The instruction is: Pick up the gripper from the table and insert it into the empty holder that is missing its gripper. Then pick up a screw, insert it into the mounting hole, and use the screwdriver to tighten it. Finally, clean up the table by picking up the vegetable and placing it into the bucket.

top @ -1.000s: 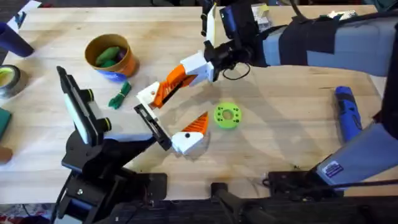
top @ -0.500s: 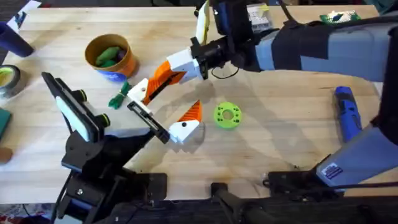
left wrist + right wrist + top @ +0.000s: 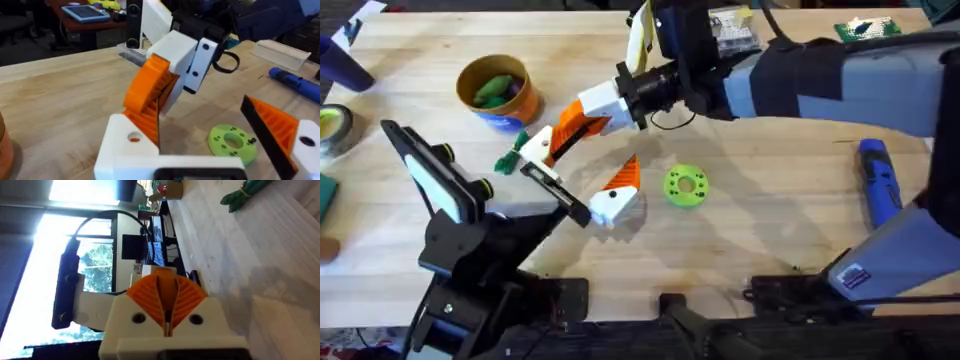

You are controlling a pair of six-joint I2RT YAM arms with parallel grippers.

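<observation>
Orange ribbed pads of the right claw [image 3: 560, 135] are pressed on the gripper [image 3: 534, 148], pinching its orange wedge so that its white block base hangs past the claw's tip. The left wrist view shows the same grip from the front: the right claw [image 3: 150, 107] comes down at a slant, and the gripper [image 3: 127, 145] sits directly below it, its base hole facing the camera. In the right wrist view the claw's [image 3: 167, 280] two pads stand a little apart with the gripper's orange wedge between them.

The left claw [image 3: 575, 190] stands wide apart. Its one mounted orange finger [image 3: 620, 182] is at the rail's near end, and the holder [image 3: 542, 173] is at the other end, right under the right claw's tip. The gripper's base is close above the holder; whether it is seated there I cannot tell.

The vegetable [image 3: 510, 155] lies on the table [image 3: 770, 230] just beyond the right claw's tip, with the bucket [image 3: 500, 95] a little farther out the same way. A lime-green ring disc [image 3: 685, 186] lies just beside the left claw's mounted finger. A blue screwdriver [image 3: 878, 185] lies well away from both claws.
</observation>
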